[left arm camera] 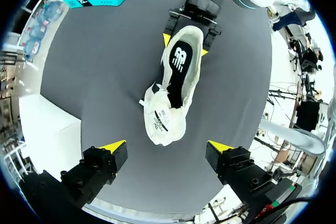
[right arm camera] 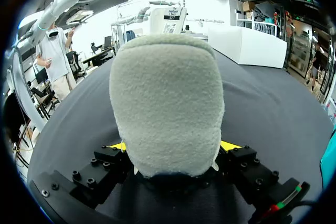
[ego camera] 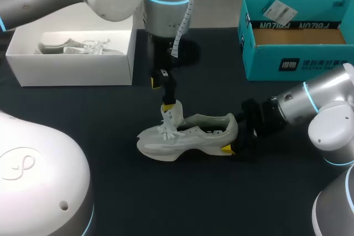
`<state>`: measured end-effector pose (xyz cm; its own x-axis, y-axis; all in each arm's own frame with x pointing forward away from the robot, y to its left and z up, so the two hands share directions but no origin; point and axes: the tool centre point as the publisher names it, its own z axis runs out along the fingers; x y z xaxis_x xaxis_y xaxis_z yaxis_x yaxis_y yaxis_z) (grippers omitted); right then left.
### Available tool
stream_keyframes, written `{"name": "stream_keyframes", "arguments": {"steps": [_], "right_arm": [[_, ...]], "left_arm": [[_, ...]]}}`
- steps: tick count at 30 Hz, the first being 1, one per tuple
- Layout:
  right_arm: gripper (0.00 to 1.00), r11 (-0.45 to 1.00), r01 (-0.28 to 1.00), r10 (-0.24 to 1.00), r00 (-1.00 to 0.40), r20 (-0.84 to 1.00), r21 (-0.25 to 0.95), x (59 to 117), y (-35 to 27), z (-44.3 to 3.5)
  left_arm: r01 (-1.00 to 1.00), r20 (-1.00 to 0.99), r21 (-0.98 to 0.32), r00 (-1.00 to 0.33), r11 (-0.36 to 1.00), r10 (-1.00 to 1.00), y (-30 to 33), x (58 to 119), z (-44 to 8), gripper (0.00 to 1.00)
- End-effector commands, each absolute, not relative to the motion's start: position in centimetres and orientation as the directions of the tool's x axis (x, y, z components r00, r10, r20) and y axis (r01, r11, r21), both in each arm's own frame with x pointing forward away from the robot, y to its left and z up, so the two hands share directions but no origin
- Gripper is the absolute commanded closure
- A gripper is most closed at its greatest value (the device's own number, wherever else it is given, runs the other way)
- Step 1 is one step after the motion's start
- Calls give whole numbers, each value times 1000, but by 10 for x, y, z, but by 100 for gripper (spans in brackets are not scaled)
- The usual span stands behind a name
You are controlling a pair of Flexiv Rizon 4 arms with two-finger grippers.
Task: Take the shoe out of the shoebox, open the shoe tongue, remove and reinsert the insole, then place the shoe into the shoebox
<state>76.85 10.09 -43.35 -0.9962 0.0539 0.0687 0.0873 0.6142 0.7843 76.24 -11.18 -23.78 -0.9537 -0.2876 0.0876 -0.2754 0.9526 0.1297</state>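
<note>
One shoe [ego camera: 188, 136] stands upright on its sole at the middle of the table [ego camera: 166, 203], toe toward your left arm's side. Its tongue [ego camera: 172, 113] is raised, and the black insole [left arm camera: 181, 64] shows inside. Your right gripper [right arm camera: 176, 145] clamps the heel, a finger on each side. Your left gripper [left arm camera: 167, 150] hangs just above the tongue, fingers spread wide and holding nothing. At the far right of the table sits the teal box [ego camera: 298, 53]; at the far left a white box [ego camera: 72, 70] holds a second shoe [ego camera: 74, 47].
</note>
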Motion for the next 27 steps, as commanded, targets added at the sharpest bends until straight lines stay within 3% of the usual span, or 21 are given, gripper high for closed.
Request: {"name": "stream_keyframes", "arguments": {"steps": [1,3,6,13,14,15,27], "right_arm": [[100,614,87,56,-996,67,784,766,103,-439],[100,614,87,56,-996,67,784,766,103,-439],[100,614,87,56,-996,67,784,766,103,-439],[100,614,87,56,-996,67,784,766,103,-439],[100,614,87,56,-996,67,784,766,103,-439],[100,614,87,56,-996,67,784,766,103,-439],[100,614,87,56,-996,67,784,766,103,-439]], "left_arm": [[565,17,210,-818,798,575,-120,758,-236,0],[678,22,178,-728,714,685,-121,756,-235,0],[704,-25,182,-694,686,719,-128,755,-236,0],[625,-81,77,-773,777,629,-145,751,-237,0],[607,-84,63,-788,792,610,-149,750,-238,61],[586,-89,59,-803,808,589,-152,748,-239,100],[429,-68,74,-899,900,433,-180,736,-255,100]]}}
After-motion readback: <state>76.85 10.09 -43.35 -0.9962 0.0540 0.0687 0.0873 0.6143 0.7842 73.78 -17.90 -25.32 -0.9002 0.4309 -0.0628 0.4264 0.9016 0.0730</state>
